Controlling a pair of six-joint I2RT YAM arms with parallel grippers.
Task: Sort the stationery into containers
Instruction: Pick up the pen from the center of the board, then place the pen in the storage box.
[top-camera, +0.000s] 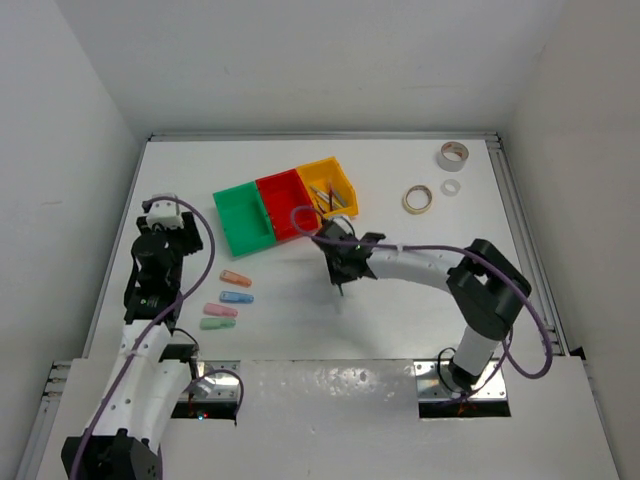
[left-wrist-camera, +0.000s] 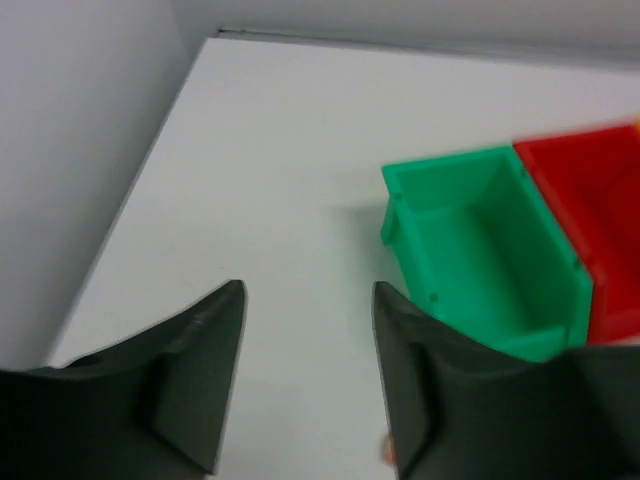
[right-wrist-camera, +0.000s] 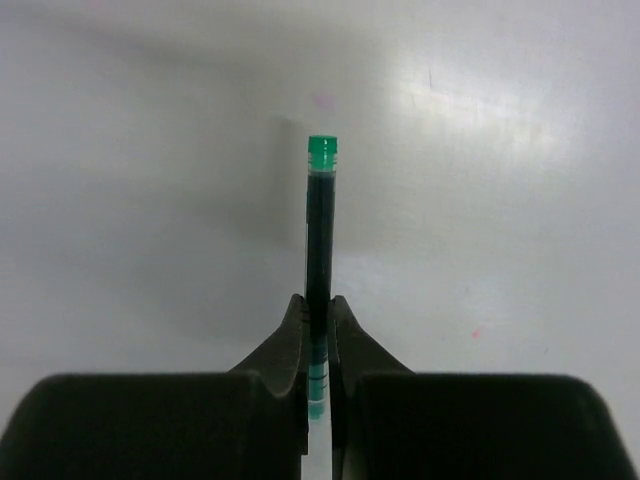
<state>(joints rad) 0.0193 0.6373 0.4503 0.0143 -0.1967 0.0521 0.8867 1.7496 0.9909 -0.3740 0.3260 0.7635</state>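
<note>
My right gripper (top-camera: 340, 272) (right-wrist-camera: 318, 305) is shut on a dark pen with a green cap (right-wrist-camera: 320, 215) and holds it above bare table just in front of the bins. The green bin (top-camera: 243, 220), red bin (top-camera: 285, 205) and yellow-orange bin (top-camera: 318, 166) stand in a row; the yellow-orange one holds several pens. My left gripper (top-camera: 165, 215) (left-wrist-camera: 308, 300) is open and empty, left of the green bin (left-wrist-camera: 480, 250). Orange (top-camera: 235, 277), blue (top-camera: 236, 297), pink (top-camera: 220, 310) and green (top-camera: 217, 323) pastel pieces lie in front of the green bin.
A grey tape roll (top-camera: 452, 155), a small white roll (top-camera: 451, 187) and a tan roll (top-camera: 417, 198) lie at the back right. White walls close in the table on both sides and at the back. The red bin (left-wrist-camera: 600, 220) shows in the left wrist view.
</note>
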